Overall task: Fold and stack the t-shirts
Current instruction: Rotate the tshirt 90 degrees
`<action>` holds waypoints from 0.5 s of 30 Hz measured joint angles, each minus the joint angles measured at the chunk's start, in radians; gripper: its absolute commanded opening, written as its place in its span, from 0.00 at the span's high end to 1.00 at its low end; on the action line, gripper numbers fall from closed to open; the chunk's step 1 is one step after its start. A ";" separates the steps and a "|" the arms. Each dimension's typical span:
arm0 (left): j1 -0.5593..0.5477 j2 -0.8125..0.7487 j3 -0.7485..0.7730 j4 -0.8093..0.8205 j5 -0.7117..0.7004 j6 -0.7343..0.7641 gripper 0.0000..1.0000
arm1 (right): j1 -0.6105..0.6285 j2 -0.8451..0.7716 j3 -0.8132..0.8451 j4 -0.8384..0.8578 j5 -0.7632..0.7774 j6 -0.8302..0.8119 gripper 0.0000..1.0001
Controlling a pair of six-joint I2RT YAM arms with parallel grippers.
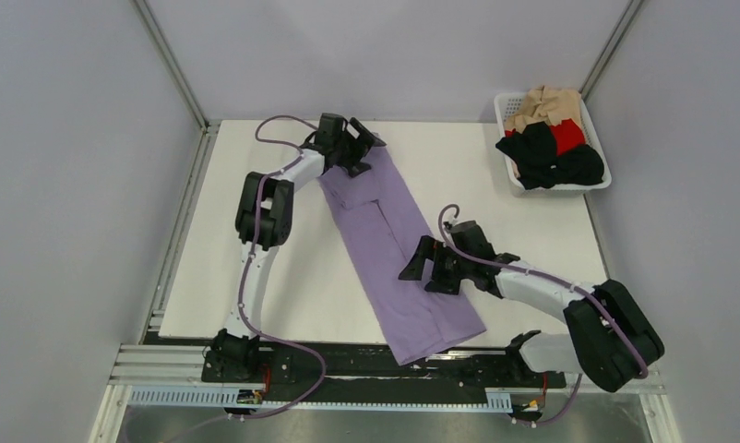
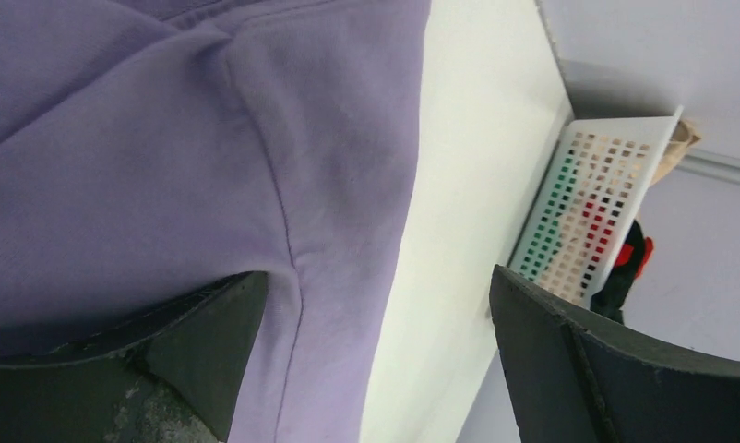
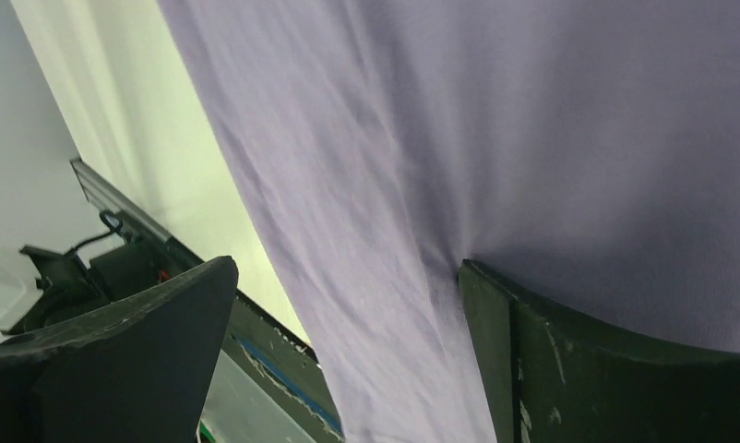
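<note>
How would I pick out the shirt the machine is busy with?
Look at the white table in the middle. A long lavender t-shirt lies flat diagonally across it, from the far left to the near edge. It alone is spread out; the black, red and tan shirts sit bunched in the white basket at the far right corner.

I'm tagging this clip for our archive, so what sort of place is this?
Probably a robotics lab test cell: a left arm and right arm bolted at the edge of a white table, plain grey walls closing it in, a lavender t-shirt spread out near a mesh basket of shirts.
</note>
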 measured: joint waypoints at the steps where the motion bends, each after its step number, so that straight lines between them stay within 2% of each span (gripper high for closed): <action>1: -0.005 0.035 0.051 0.006 0.010 -0.011 0.00 | 0.025 0.025 0.013 0.017 -0.006 0.000 0.00; 6: -0.044 0.230 0.345 0.013 0.058 -0.070 0.00 | 0.157 0.140 0.092 0.070 -0.025 -0.012 0.00; 10: -0.080 0.310 0.456 0.043 0.063 -0.090 0.00 | 0.251 0.216 0.157 0.089 -0.032 -0.027 0.00; 15: -0.103 0.386 0.553 0.097 0.069 -0.092 0.00 | 0.277 0.220 0.169 0.072 -0.013 -0.026 0.00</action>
